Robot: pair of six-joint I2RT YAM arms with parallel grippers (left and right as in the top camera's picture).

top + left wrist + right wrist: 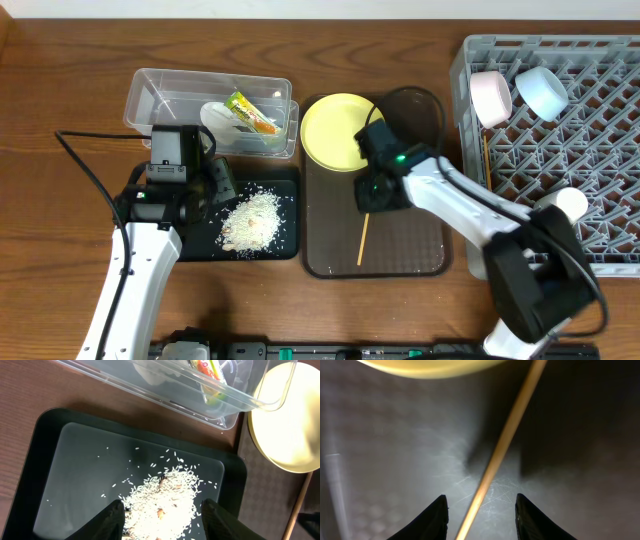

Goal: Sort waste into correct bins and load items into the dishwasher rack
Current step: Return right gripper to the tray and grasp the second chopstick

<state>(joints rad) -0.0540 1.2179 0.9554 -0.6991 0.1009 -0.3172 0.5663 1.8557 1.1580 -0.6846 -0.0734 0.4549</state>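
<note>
My left gripper (162,520) is open, well above the white rice scraps (165,495) heaped in the black tray (50,450). The clear tub (160,95) behind it holds the white paper wad (222,117) and the green-and-orange wrapper (250,112). My right gripper (481,515) is open, its fingers on either side of a wooden chopstick (505,440) that lies on the brown serving tray (400,250). The yellow plate (335,130) rests on that tray's far end. The grey rack (600,150) holds the pink bowl (490,97) and the blue bowl (542,92).
A small white cup (570,203) seems to stand in the rack beside my right arm. A thin wooden stick (487,160) lies along the rack's left wall. A black cable (85,165) runs across the table at the left.
</note>
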